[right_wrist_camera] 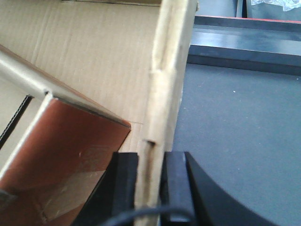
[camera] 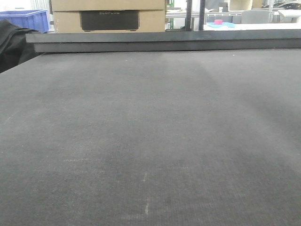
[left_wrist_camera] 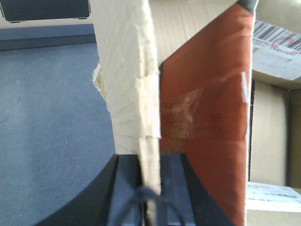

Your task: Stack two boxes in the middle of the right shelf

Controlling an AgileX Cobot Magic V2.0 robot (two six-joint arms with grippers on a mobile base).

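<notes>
Left wrist view. My left gripper [left_wrist_camera: 150,188] is clamped on an upright wall of the box [left_wrist_camera: 124,70]. The pale, frayed cardboard edge rises straight out from between the black fingers [left_wrist_camera: 176,188]. Left of the hand, outside the wall, lies the grey table [left_wrist_camera: 47,122]. Right of the hand, inside the box, stands a reddish-brown flap [left_wrist_camera: 207,117] crossed by wrinkled clear tape. Past the flap, far up and to the right, is a white barcode label [left_wrist_camera: 277,40] on more cardboard.

Right wrist view. My right gripper [right_wrist_camera: 150,188] pinches a box wall in the same way, the cardboard edge passing up between its fingers [right_wrist_camera: 124,188]. Left of this hand is the box interior, with a like reddish-brown flap [right_wrist_camera: 66,155] slanting down under a pale fold. Right of the hand is the table, and ahead of it a raised dark ledge [right_wrist_camera: 244,47].

Both walls probably belong to one box held from opposite sides; neither wrist view shows the whole of it.

Front view. Beyond the ledge, left to right: black cloth [camera: 14,42], blue bin [camera: 28,19], a carton [camera: 108,16] with a dark panel, a small pink item [camera: 218,21].
</notes>
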